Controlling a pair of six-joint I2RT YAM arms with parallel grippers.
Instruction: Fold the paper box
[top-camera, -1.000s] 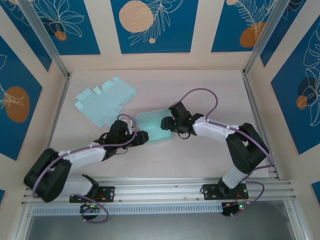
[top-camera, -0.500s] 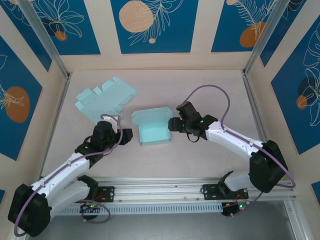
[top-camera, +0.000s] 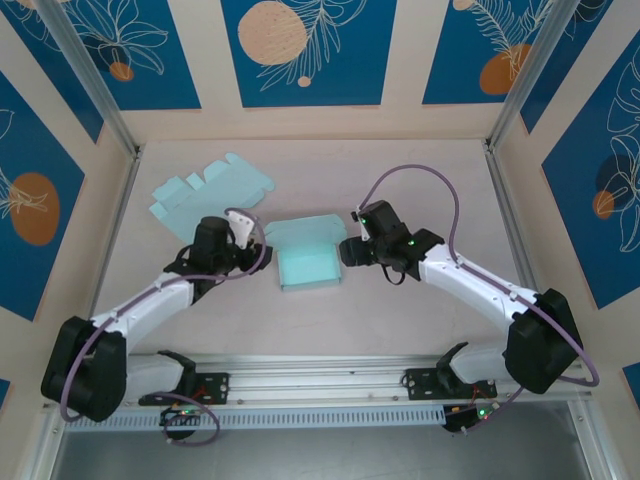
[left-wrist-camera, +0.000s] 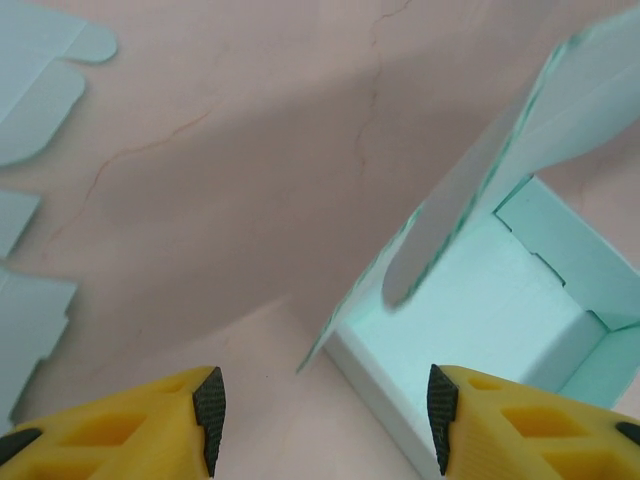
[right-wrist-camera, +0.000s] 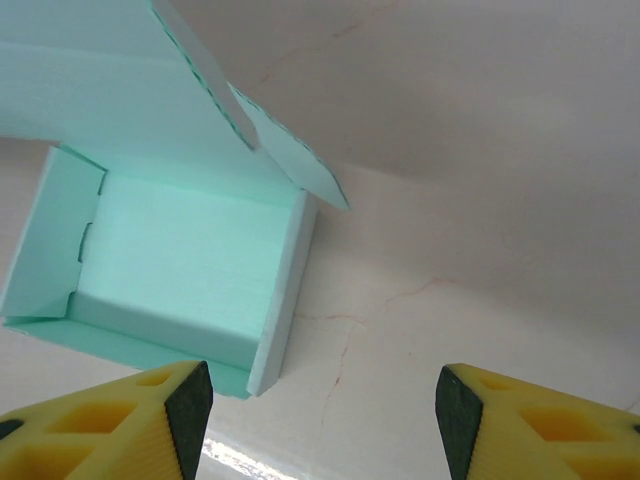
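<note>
- Top external view: the paper box (top-camera: 308, 268) is seen near the middle of the surface (top-camera: 420, 170), upright, with its cavity open upward.
- Its lid (top-camera: 300, 230) is joined along the far edge of the box and is raised, not laid over the cavity.
- A rounded side flap (left-wrist-camera: 420, 250) is seen hanging from the lid's left end in the left wrist view, over the box (left-wrist-camera: 500, 300).
- In the right wrist view the box (right-wrist-camera: 170, 270) is shown at the left, with the lid (right-wrist-camera: 110, 90) leaning above it.
- The left end effector (top-camera: 258, 248) is placed just beside the left side of the box. Its jaws are parted and nothing is held between them.
- In the left wrist view, the left end effector (left-wrist-camera: 320, 405) is seen with a corner of the box between its yellow fingers (left-wrist-camera: 120, 420). Whether the box is touched cannot be told.
- The right end effector (top-camera: 345, 250) is placed just beside the right side of the box, so the box lies between the two arms.
- In the right wrist view, the right end effector (right-wrist-camera: 322, 405) is seen spread apart and empty over bare surface, with the box's corner near one finger.
- A flat blank (top-camera: 210, 195) of the same pale green card is laid at the far left of the surface, well apart from the box. Its edge (left-wrist-camera: 30, 100) is also seen in the left wrist view.
</note>
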